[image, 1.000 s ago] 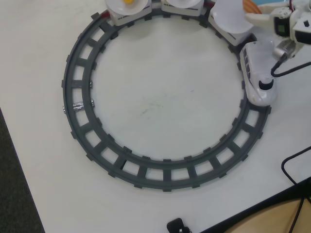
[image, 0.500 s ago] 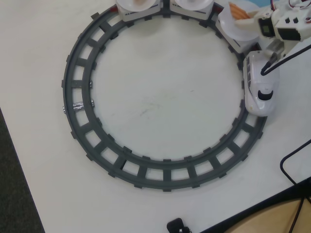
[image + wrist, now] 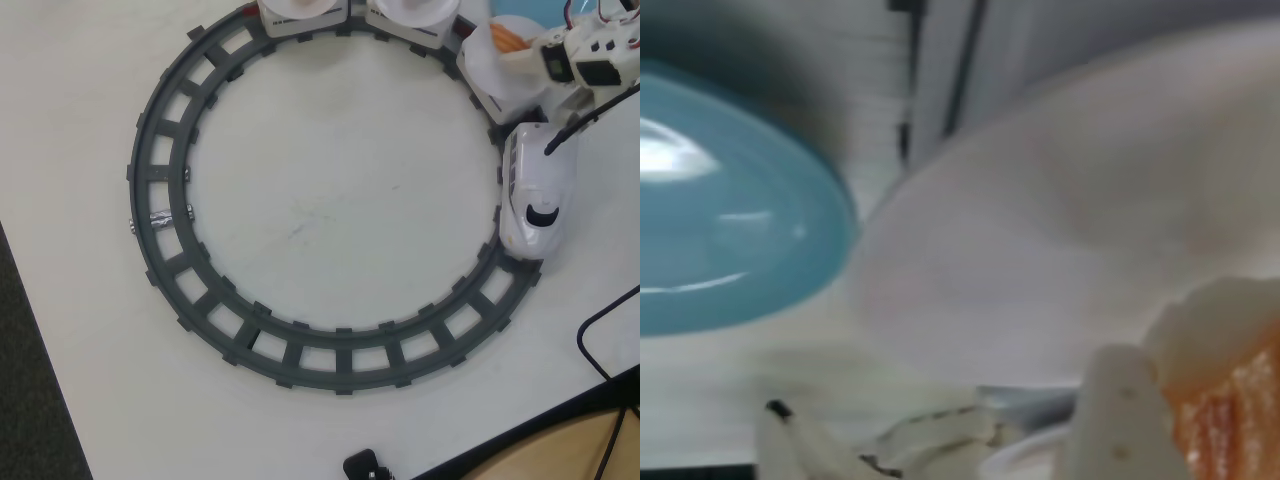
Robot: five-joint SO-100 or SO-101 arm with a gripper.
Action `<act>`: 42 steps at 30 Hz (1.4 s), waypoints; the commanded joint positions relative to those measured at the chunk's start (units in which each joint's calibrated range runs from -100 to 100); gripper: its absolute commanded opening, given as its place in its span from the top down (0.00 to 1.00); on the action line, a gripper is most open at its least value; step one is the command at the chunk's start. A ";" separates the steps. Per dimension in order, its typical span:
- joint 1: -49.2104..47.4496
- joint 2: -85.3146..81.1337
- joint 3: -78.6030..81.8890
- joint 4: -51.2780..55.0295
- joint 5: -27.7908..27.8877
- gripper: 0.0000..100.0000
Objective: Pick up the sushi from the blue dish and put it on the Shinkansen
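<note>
My gripper point(image 3: 508, 42) is at the top right of the overhead view, shut on the orange striped sushi point(image 3: 510, 38). It holds the sushi over the white plate point(image 3: 490, 70) of the carriage just behind the Shinkansen point(image 3: 535, 185), whose nose points down the right side of the track. A sliver of the blue dish point(image 3: 522, 22) shows behind the gripper. In the wrist view the sushi point(image 3: 1230, 400) sits against my white finger point(image 3: 1120, 410), close to the white plate point(image 3: 1080, 220). The blue dish point(image 3: 730, 230) is at the left. I cannot tell whether the sushi touches the plate.
The grey circular track point(image 3: 165, 220) fills the table's middle. Two more carriages with white plates point(image 3: 300, 8) stand on it at the top edge. A black cable point(image 3: 600, 340) loops at the right. The table edge runs along the left and bottom right, with a small black object point(image 3: 365, 465) below.
</note>
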 commanded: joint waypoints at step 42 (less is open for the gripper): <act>-1.01 -38.16 2.18 16.92 -14.89 0.73</act>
